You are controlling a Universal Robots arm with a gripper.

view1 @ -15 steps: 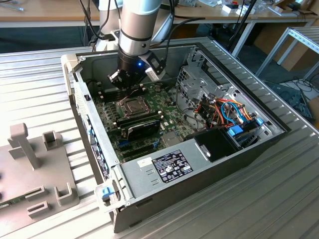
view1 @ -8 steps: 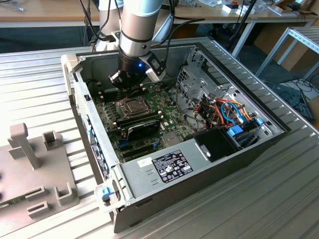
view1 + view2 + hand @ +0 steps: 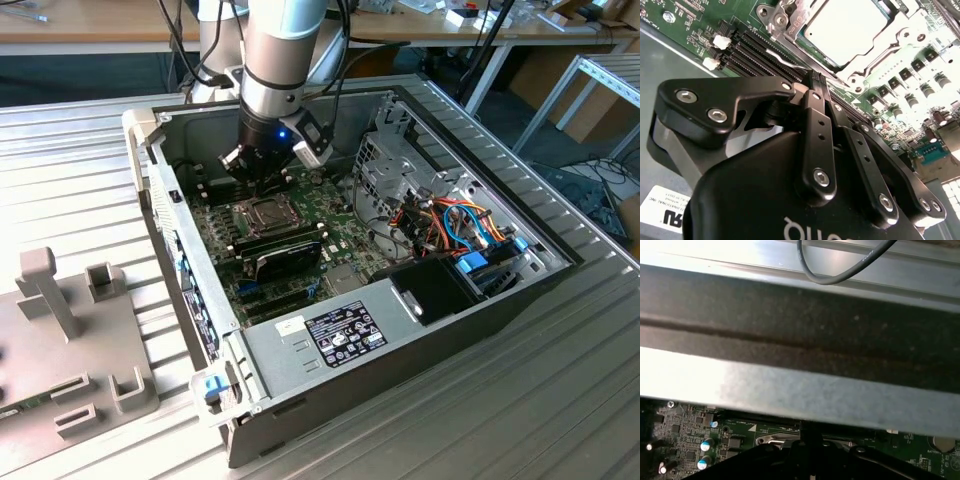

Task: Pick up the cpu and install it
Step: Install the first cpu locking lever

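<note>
Claw (image 3: pixel 815 82) hanging low inside the open computer case (image 3: pixel 520 300), fingers pressed together with nothing between them, tips just beside the socket (image 3: pixel 262 212) on the green board (image 3: pixel 345 245). Seen in the exterior view as well, directly under the grey arm (image 3: pixel 285 50), poised over the socket's far edge.

Chip (image 3: pixel 847 30) lying flat in the socket, pale metal top facing up, ringed by the hinged metal frame (image 3: pixel 790 22). Apparently seated already, though glare in the second wrist view washes out the edges, so hard to say for sure whether fully down or merely resting on top.

Likely very light, stiff and thin, with a smooth top offering little grip. Probably fragile underneath, and the socket's contacts below more so; no tolerance for dragging, tilting or dropping. Best held by two opposite side edges, level, with a gentle squeeze, never pressed from above.

Long black memory slots (image 3: pixel 747 50) running close alongside the socket, leaving little room on that side for the fingers.
</note>
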